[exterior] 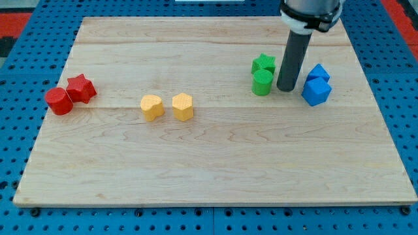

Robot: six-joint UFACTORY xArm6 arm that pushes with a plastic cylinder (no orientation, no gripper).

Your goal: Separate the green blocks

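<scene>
Yellow blocks (152,107) (183,106) sit nearest, mid-board. Green star (264,63) touches green cylinder (262,82) at upper right; my tip (285,88), a bare rod gripping nothing, stands just right of the cylinder, left of blue blocks (317,91).

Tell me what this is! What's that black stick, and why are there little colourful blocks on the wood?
That is a robot arm. It has no hand, only a dark rod; my tip slides on the wooden board and pushes blocks. Nothing is held. One camera looks down at the board. My tip stands between the green pair and the blue pair. The green star touches the green cylinder. On the view's right are two blue blocks, in the middle two yellow blocks, and on the left a red star and a red cylinder.
</scene>
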